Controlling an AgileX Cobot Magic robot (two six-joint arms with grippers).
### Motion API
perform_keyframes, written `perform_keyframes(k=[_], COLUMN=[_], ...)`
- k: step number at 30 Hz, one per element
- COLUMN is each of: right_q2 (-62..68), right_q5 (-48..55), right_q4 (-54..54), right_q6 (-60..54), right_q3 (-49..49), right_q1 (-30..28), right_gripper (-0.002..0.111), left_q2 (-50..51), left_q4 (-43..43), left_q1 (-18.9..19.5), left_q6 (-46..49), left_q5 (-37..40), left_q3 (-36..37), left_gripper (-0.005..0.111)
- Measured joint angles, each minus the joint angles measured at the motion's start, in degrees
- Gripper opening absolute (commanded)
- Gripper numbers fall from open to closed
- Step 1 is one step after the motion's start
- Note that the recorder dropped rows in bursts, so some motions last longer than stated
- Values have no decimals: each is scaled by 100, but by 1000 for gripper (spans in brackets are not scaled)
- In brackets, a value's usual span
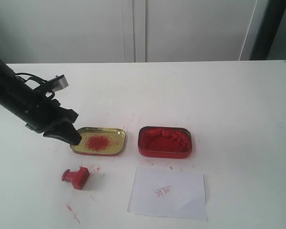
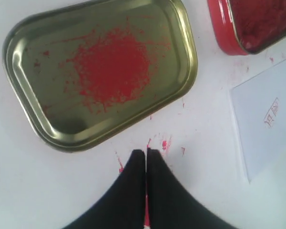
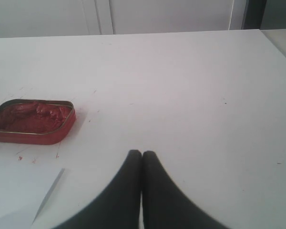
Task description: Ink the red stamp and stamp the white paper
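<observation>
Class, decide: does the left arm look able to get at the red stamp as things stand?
Probably yes. The left claw hangs shut beside the gold tin lid. The red stamp lies tipped over nearby, with nothing between them. The claw would need to open first.

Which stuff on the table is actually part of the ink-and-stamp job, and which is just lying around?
For the job:
red stamp, lying on its side
white paper, bearing a small red imprint
open red ink tin

Lying about:
gold lid, red smear inside
red ink streaks on the table
</observation>
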Motion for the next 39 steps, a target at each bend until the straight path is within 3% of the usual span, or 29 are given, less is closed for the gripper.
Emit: perform_keyframes(k=[6, 14, 19, 39], right_q2=[0, 0, 0, 0], right_q5=[0, 0, 0, 0], right_q4=[0, 0, 0, 0], right_q6=[0, 0, 0, 0], right_q3=[0, 0, 0, 0], right_q1=[0, 0, 0, 0], right_gripper=[0, 0, 0, 0], left_q2=[0, 0, 0, -1837], left_q4=[-223, -1288, -1331, 825], left_q1=[0, 0, 0, 0], left_q6=[-11, 289, 342, -1263], left_q5=[22, 350, 642, 754], left_q3=[-9, -9, -9, 199], left_gripper=[0, 0, 0, 0])
